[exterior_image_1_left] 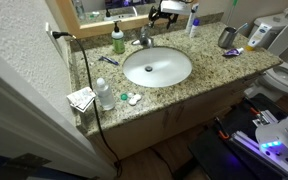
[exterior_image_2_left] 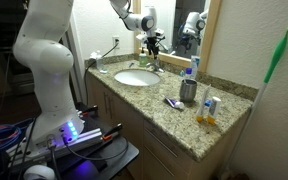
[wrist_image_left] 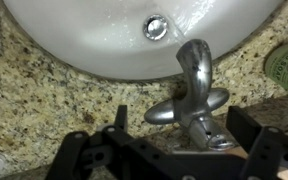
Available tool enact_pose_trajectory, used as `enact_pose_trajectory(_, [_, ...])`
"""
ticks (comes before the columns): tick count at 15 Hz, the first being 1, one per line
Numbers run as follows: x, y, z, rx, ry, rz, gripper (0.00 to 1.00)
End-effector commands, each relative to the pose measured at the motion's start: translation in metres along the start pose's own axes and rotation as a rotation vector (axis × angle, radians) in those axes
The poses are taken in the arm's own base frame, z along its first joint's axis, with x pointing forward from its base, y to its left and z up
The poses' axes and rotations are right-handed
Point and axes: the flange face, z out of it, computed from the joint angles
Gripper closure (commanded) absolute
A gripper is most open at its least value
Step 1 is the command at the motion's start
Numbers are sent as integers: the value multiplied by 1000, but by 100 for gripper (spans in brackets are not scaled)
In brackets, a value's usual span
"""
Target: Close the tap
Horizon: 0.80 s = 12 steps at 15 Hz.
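The gripper (wrist_image_left: 176, 128) hangs over the back rim of the basin (wrist_image_left: 74, 35), jaws spread wide and holding nothing. The tap (wrist_image_left: 192, 95) stands at that back rim, with its spout reaching over the bowl and its lever handle below the gap between the jaws. In an exterior view the gripper (exterior_image_1_left: 167, 11) looks clear of the tap (exterior_image_1_left: 144, 40). A green soap dispenser (exterior_image_1_left: 117, 40) stands behind the basin, off to one side. This looks like the approach step. The next move calls for lowering onto the lever and pressing it shut. Water appears to be running.
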Motion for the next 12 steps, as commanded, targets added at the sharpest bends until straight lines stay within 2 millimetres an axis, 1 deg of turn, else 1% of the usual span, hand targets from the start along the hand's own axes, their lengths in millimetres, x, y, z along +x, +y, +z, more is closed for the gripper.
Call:
enact_pose_trajectory(1, [24,-17,6,87,-6,-48,0])
enact_pose_trajectory(3, [36,-22,7,131,-26,-67,0])
enact_pose_trajectory(5, [45,-23,11,140,-31,-53,0])
enact_pose_trajectory(6, [30,-24,5,113,-9,-45,0])
enact_pose_trajectory(8, [39,-24,9,121,-8,-40,0])
enact_pose_trajectory(9, [39,-22,17,89,-16,-34,0])
enact_pose_trajectory(11, [41,-23,25,98,-23,-36,0])
enact_pose_trajectory(12, [40,-25,28,100,-19,-38,25])
